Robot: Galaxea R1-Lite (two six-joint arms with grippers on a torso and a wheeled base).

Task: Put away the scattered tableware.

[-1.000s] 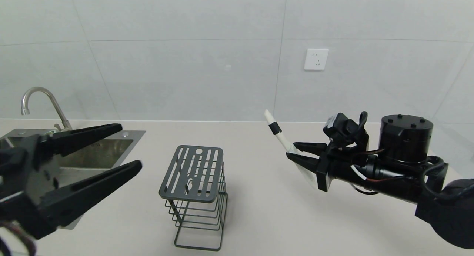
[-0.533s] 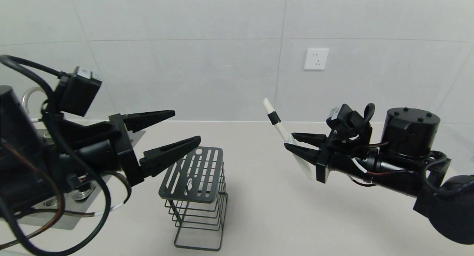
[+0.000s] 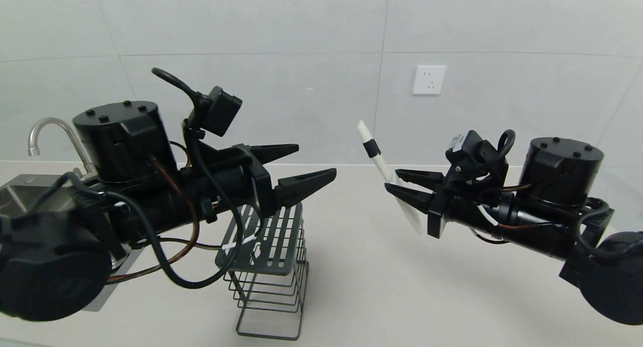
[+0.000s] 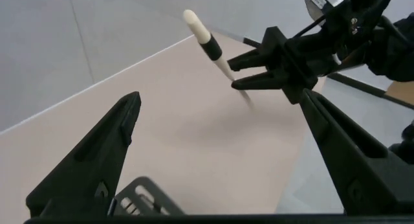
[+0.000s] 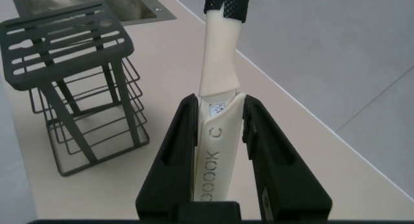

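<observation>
Swung inward, the left gripper (image 3: pixel 315 160) gapes wide above the dark slotted-top wire rack (image 3: pixel 281 236); right of it, the right gripper (image 3: pixel 392 180) clamps a white, black-banded knife (image 3: pixel 378 161), by the blade, its wrist view shows.

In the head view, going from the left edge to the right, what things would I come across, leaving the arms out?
faucet → wire rack → white knife → wall socket
</observation>
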